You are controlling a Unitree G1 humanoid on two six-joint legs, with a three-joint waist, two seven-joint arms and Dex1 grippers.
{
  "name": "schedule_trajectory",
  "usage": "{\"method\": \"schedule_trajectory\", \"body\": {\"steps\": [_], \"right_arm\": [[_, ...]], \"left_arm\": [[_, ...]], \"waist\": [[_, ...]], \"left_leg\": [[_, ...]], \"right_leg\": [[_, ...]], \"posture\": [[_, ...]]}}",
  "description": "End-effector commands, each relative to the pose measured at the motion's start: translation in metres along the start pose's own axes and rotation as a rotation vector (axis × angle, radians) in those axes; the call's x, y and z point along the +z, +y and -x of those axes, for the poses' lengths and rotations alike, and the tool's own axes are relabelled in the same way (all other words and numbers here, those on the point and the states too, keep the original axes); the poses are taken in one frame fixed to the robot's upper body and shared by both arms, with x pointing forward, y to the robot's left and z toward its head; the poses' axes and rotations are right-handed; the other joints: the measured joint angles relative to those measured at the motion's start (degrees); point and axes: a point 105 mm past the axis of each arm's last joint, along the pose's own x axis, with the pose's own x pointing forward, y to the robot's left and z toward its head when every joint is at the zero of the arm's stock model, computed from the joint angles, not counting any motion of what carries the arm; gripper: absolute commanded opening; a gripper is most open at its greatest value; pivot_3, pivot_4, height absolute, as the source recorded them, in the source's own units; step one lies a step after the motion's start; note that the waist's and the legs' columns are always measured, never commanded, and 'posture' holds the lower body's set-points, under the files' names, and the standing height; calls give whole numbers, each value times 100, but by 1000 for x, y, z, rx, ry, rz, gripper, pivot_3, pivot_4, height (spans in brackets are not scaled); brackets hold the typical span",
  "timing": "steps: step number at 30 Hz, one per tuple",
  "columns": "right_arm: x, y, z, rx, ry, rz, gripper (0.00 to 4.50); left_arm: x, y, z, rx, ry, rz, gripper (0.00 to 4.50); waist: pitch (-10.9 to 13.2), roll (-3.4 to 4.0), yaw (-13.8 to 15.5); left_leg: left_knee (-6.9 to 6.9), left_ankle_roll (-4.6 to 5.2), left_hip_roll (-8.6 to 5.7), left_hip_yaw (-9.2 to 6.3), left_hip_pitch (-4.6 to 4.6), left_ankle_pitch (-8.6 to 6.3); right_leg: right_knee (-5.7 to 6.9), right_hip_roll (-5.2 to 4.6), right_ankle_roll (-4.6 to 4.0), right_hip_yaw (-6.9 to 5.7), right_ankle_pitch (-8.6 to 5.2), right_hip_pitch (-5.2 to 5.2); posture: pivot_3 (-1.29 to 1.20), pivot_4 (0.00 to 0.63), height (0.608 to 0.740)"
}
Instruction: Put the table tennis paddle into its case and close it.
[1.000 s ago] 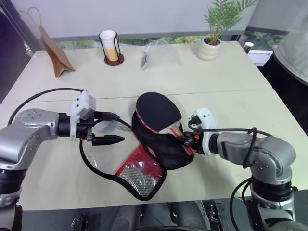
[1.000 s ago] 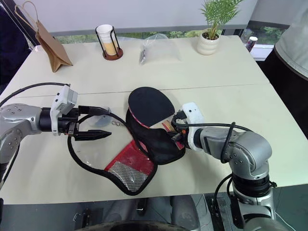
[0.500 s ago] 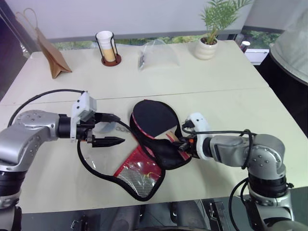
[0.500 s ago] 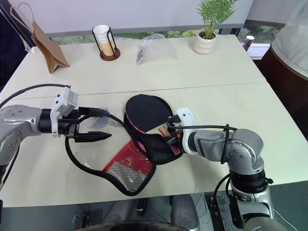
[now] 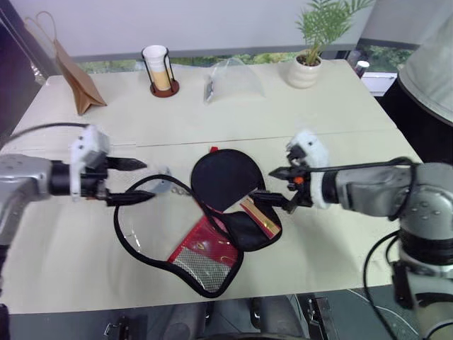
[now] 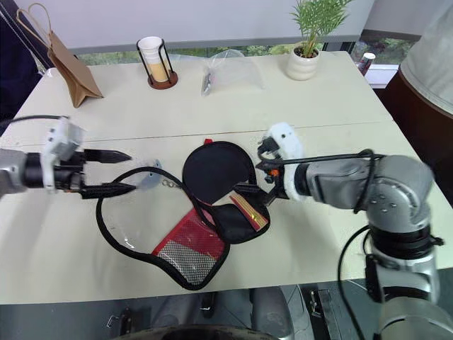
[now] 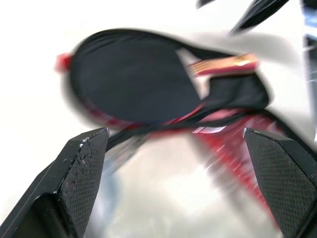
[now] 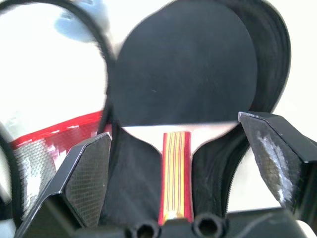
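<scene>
**Paddle seated in the open case; the flap comes next**

The table tennis paddle (image 5: 225, 178) lies on the lower half of the case (image 5: 244, 225), black face up, its striped handle (image 8: 174, 173) running straight back toward the right gripper (image 5: 277, 185). That gripper hovers just behind and slightly above the handle end with both fingers spread wide and nothing between them. The left gripper (image 5: 136, 181) is likewise wide open and empty, hanging over the table (image 5: 340, 120) on the far side of the case from the right one. The case's upper flap (image 5: 202, 256), with its red panel and mesh pocket, lies thrown open on the table just below and in front of the left gripper's fingers, joined to the lower half near the handle.

The paddle looks seated, so the step in hand is probably closing the case. To do it well:

- Take the flap by its black edge binding, near the wide rounded end, where the fabric is stiffest. The mesh would likely stretch and slip.
- Fold it over toward the right gripper in one arc, keeping it low so it does not drag the paddle out of place.
- Steady the lower half at the handle end with the right gripper, pressing on the fabric beside the handle.
- Check that the rims of both halves line up before working the closure along the edge; the small red tab (image 5: 214, 150) at the far end of the paddle head may mark the spot, though that is unclear.
</scene>
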Motion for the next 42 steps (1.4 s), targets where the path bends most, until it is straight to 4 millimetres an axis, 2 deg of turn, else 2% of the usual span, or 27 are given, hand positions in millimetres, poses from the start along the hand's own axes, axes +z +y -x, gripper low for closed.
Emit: {"method": "schedule_trajectory", "body": {"steps": [1, 6, 9, 11, 13, 15, 19, 22, 27, 30, 34, 38, 42], "right_arm": [[16, 4, 6, 68, -69, 122, 4465], [31, -15, 8, 57, -112, 210, 4465], [33, -21, 8, 60, -121, 244, 4465], [35, -26, 10, 52, -129, 260, 4465], [37, -31, 12, 37, -139, 269, 4465], [35, -36, 14, 21, -141, 272, 4465], [35, -48, 22, -28, -143, 268, 4465], [37, -53, 28, -59, -142, 283, 4465], [41, -57, 38, -89, -150, 283, 4465], [42, -64, 47, -141, -150, 281, 4465], [46, -74, 61, -219, -166, 271, 4465], [46, -78, 72, -264, -164, 260, 4465], [35, -75, 71, -264, -133, 238, 4465]], "left_arm": [[-1, 24, 38, 125, 53, -59, 4500], [-38, 45, 74, 236, 209, -49, 4500], [-62, 47, 82, 250, 297, -56, 4500], [-75, 40, 76, 219, 294, -21, 4500], [-86, 27, 64, 166, 281, 3, 4500], [-85, 8, 39, 84, 228, 8, 4500], [-70, -31, -6, -64, 103, 0, 4500], [-54, -46, -31, -113, 27, -20, 4500], [-19, -46, -52, -157, -118, -9, 4500], [9, -35, -82, -181, -238, -23, 4500], [26, -32, -124, -206, -298, -25, 4500], [26, -31, -172, -215, -278, -51, 4500], [1, -36, -208, -227, -135, -137, 4500]], "waist": [[0, 0, -4], [0, 1, -32], [0, 0, -8], [1, -2, 9], [1, 0, 9], [1, 0, 14], [2, -6, 25], [2, -5, 22], [2, -4, 21], [2, 0, 91], [1, 0, 141], [2, -5, 158], [1, -4, 144]], "left_leg": [[0, 0, 0, 2, 0, 0], [-4, -1, 4, 7, 3, -1], [-5, -2, 2, 7, 2, -1], [-7, -2, 2, 7, -4, -2], [-7, -1, -1, 6, -8, -3], [-6, 0, -3, 7, -12, -3], [-1, -1, -2, 5, -22, -4], [2, -1, -1, 5, -22, -3], [4, -1, 0, 5, -18, -2], [15, -1, -4, 5, -17, -2], [52, 14, -6, 7, -19, -11], [72, 24, -11, 9, -25, -17], [75, 27, -11, 11, -27, -19]], "right_leg": [[0, -1, 1, -1, 0, 0], [0, -4, 0, 2, 0, -5], [-2, -8, 0, 2, 0, -5], [-4, -10, 0, 3, 0, -8], [-5, -15, 0, 4, 0, -10], [-6, -17, -1, 6, 0, -12], [-6, -17, -5, 7, -1, -16], [-4, -16, -6, 6, 0, -17], [2, -12, -2, 5, 2, -16], [2, -12, 3, 1, 4, -9], [2, -8, 19, 2, 14, 7], [0, -11, 28, 3, 19, 11], [-1, -13, 29, 4, 19, 11]], "posture": [[0, 150, 740], [0, 150, 740], [0, 150, 740], [0, 150, 740], [0, 150, 740], [0, 150, 740], [0, 150, 740], [0, 150, 740], [0, 150, 740], [0, 150, 740], [0, 150, 740], [0, 150, 740], [0, 150, 740]]}}
